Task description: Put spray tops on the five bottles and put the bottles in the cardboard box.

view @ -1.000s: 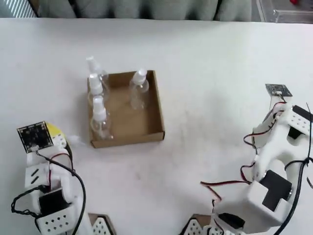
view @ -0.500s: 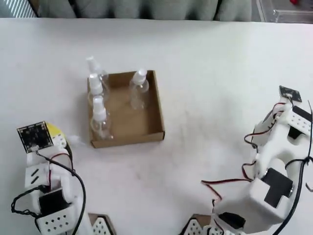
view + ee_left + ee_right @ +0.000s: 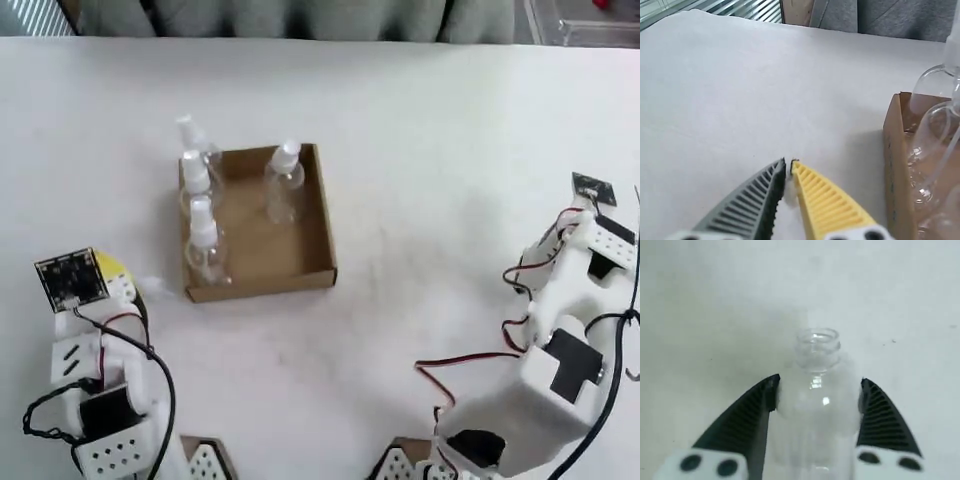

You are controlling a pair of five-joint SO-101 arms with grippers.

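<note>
While right gripper (image 3: 818, 382) pinches topless bottle (image 3: 816, 347), well right of box (image 3: 326, 215) | left gripper (image 3: 788, 165) pressed together, near-left of box | four topped bottles (image 3: 283, 180) at box | risk: slick bottle slips or tips if jolted.

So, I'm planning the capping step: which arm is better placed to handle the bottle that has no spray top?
Right. The right gripper is closed on the topless bottle, open neck clear. The left gripper is shut and empty, beside the cardboard box.

Robotics lab bench: white table (image 3: 420, 120), two wired arms (image 3: 100, 370), window blinds (image 3: 750, 7).
</note>
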